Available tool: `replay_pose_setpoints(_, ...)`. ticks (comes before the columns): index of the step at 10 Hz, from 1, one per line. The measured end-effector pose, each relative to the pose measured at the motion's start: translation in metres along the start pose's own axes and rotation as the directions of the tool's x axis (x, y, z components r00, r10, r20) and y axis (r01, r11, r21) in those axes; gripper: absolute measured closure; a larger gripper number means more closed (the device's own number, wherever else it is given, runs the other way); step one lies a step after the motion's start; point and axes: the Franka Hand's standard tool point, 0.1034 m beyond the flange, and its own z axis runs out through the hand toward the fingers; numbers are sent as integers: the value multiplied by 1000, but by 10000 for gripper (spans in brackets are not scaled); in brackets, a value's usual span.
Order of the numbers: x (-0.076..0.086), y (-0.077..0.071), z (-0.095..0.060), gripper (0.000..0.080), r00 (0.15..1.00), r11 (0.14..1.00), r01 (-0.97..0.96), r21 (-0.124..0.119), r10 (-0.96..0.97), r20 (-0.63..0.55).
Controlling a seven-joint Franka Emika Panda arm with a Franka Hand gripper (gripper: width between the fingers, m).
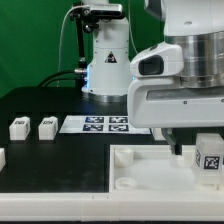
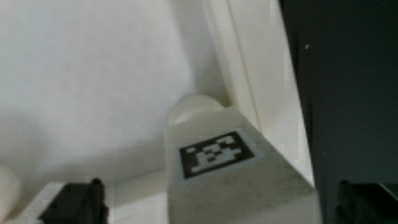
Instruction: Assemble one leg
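Note:
A white square-sided leg (image 2: 228,150) with a black-and-white tag lies between my gripper's (image 2: 219,205) two dark fingers (image 2: 75,200), with a gap on each side. The gripper is open and touches nothing. The leg's far end meets a round socket at the corner of the big flat white panel (image 2: 89,90). In the exterior view the same leg (image 1: 210,155) stands on the panel (image 1: 140,165) at the exterior view's right, under the gripper's white body (image 1: 180,100). Two more legs (image 1: 18,127) (image 1: 46,126) lie on the black table at the left.
The marker board (image 1: 105,123) lies behind the panel. Another white part (image 1: 2,157) shows at the left edge. The arm's base (image 1: 105,60) stands at the back. The panel's raised rim (image 2: 249,70) runs beside the leg.

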Motion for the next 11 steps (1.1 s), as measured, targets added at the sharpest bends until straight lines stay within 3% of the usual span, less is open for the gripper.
replay_pose_setpoints(1, 0, -1, 0, 150, 1000, 1000, -16, 3, 16, 0)
replay_pose_setpoints(3, -1, -2, 0, 409, 993, 993, -119, 9, 119, 3)
replay_pose_setpoints(4, -1, -4, 0, 409, 969, 969, -247, 17, 247, 9)
replay_pose_setpoints(5, -1, -3, 1, 502, 941, 941, -337, 15, 337, 11)
replay_pose_setpoints(6, -2, -4, 1, 502, 900, 900, -435, 19, 435, 17)
replay_pose_setpoints(7, -1, -4, 0, 502, 830, 829, -558, 25, 558, 21)
replay_pose_setpoints(8, 1, -2, 0, 502, 694, 693, -720, 44, 720, 23)
replay_pose_setpoints(10, -1, -6, 4, 502, 321, 318, -946, 71, 946, 42)
replay_pose_setpoints(11, -1, -7, 4, 502, 264, 259, -963, 74, 963, 55)
